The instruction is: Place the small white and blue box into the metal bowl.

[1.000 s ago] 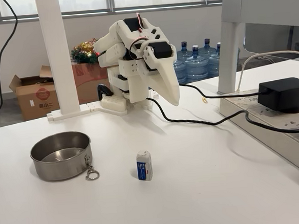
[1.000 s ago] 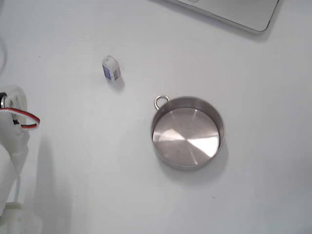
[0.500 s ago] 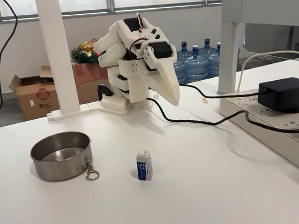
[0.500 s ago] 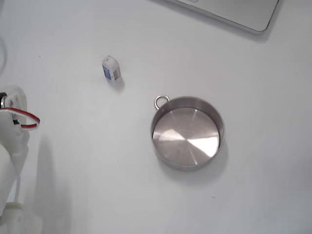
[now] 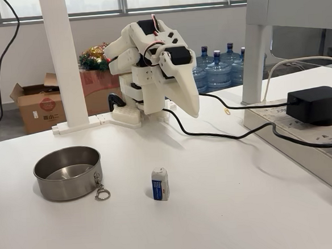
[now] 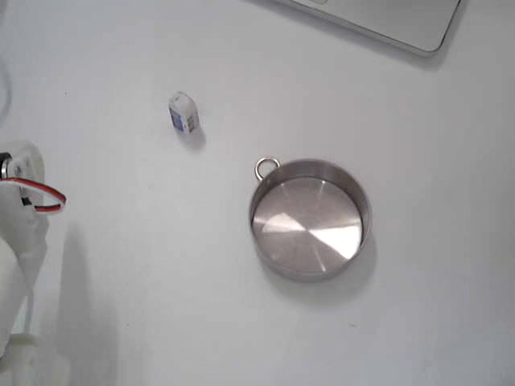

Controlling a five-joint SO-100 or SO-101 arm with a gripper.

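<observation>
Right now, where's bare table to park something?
Free: tabletop in front of the small box and metal bowl, plus the gap between them. Crowded: right edge, with black cable and adapter.

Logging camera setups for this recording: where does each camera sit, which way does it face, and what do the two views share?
A fixed view: stands low at the table's near edge, facing the folded white arm with windows behind; its gripper hangs pointing down, above the table.
Another fixed view: sits above, looking down on the white table; part of the arm with a red wire shows at the left edge.
Shared: in both fixed views, the small white and blue box stands apart from the empty metal bowl with its clip ring.
</observation>
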